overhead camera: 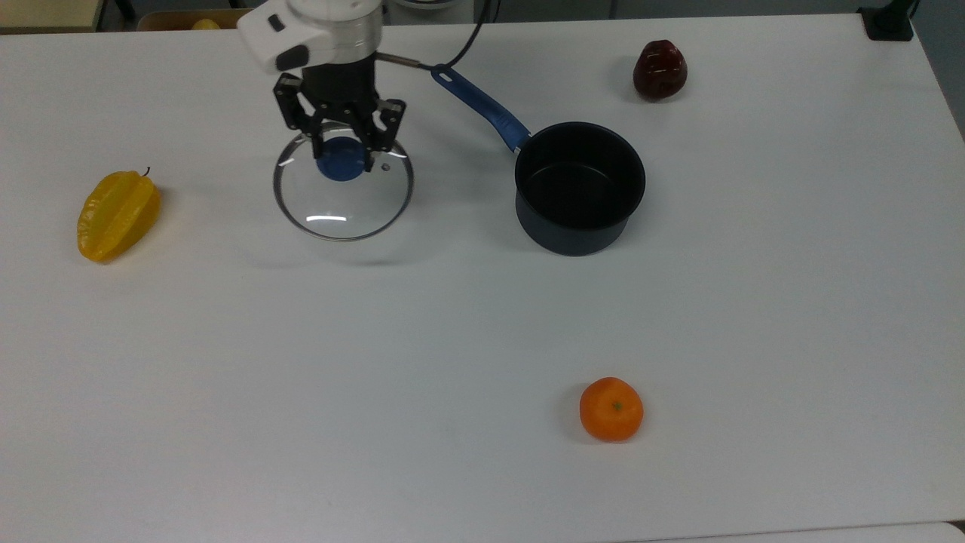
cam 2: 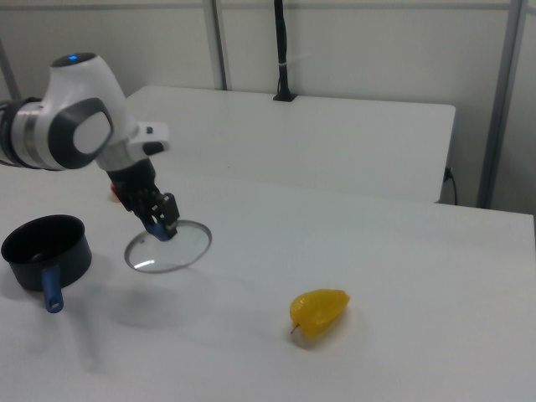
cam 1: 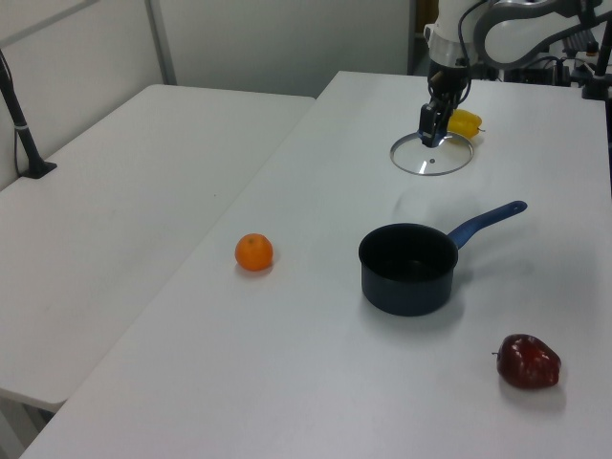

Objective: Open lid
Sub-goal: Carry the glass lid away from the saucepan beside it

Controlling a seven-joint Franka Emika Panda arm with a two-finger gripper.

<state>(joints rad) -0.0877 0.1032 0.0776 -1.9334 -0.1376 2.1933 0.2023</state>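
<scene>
- Pinching the blue knob [overhead camera: 341, 164] from two sides, the gripper [overhead camera: 341, 151] has its fingers closed on the only sensible handhold of the lid [overhead camera: 344, 197]; the knob sits dead centre, so the load hangs balanced beneath the fingers.
- Judging by the shadow on the counter [overhead camera: 452, 324] below it in the right view, the lid [cam 2: 168, 248] is held in the air, roughly level, well apart from the saucepan [overhead camera: 579, 187] and towards the top view's left of it.
- Glass with a metal rim makes it stiff, moderately heavy for its size, and breakable: I would expect it to chip or crack if dropped or set down on its edge.
- The clear disc looks smooth and slippery, and the thin rim offers poor purchase, so the knob is the place to hold; a small vent hole [overhead camera: 385, 167] sits beside it.
- The saucepan stands uncovered, dark inside, its blue handle [overhead camera: 478, 105] pointing to the top view's upper left.
- A yellow starfruit [overhead camera: 117, 215] lies beyond the lid at the top view's left, a dark red fruit [overhead camera: 660, 70] past the saucepan, and an orange [overhead camera: 611, 409] well apart nearer the front edge.
</scene>
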